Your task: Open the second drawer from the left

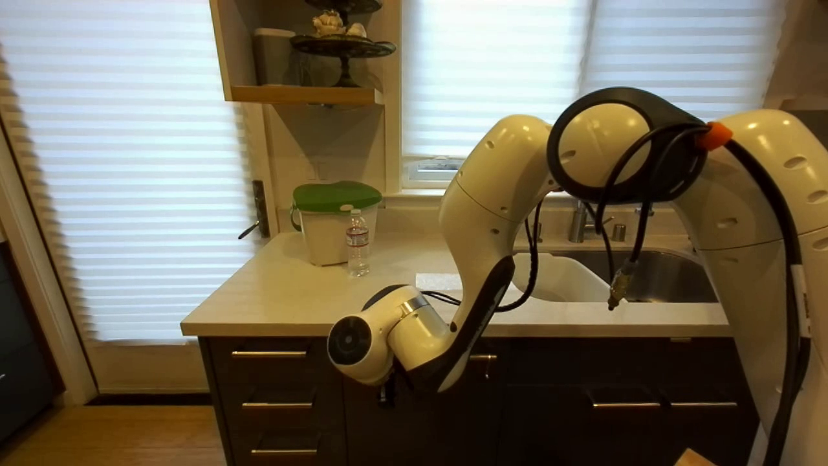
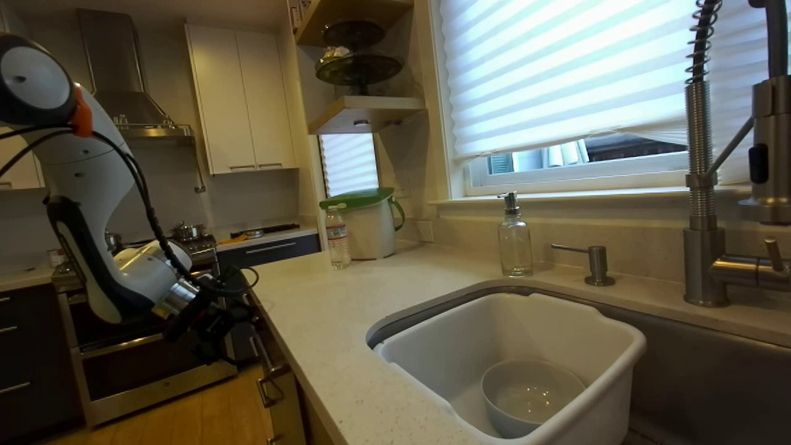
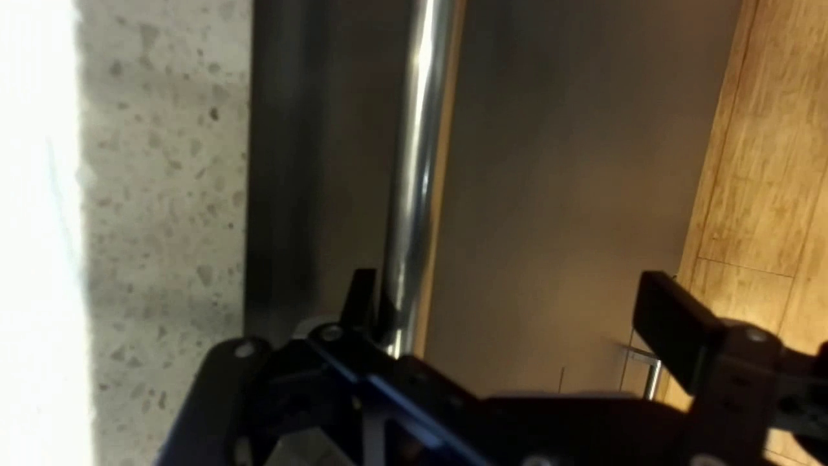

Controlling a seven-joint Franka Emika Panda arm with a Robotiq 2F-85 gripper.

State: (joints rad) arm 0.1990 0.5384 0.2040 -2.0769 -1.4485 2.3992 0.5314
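Note:
The second drawer from the left (image 1: 420, 433) is a wide dark front under the counter, partly hidden by the arm in an exterior view. It looks shut. One end of its silver bar handle (image 1: 483, 356) shows right of the wrist. In the wrist view the drawer front (image 3: 550, 194) fills the middle, and its long handle (image 3: 417, 162) runs down to the jaws. My gripper (image 3: 508, 288) is open. The handle lies between the fingers, close beside the left finger; I cannot tell whether they touch. The gripper also shows dark in an exterior view (image 2: 210, 346).
The pale countertop edge (image 3: 168, 194) runs close beside the gripper. Narrow stacked drawers with short handles (image 1: 277, 405) are at the left. A water bottle (image 1: 358, 246) and a green-lidded bin (image 1: 323, 236) stand on the counter. A white tub (image 2: 513, 321) sits in the sink.

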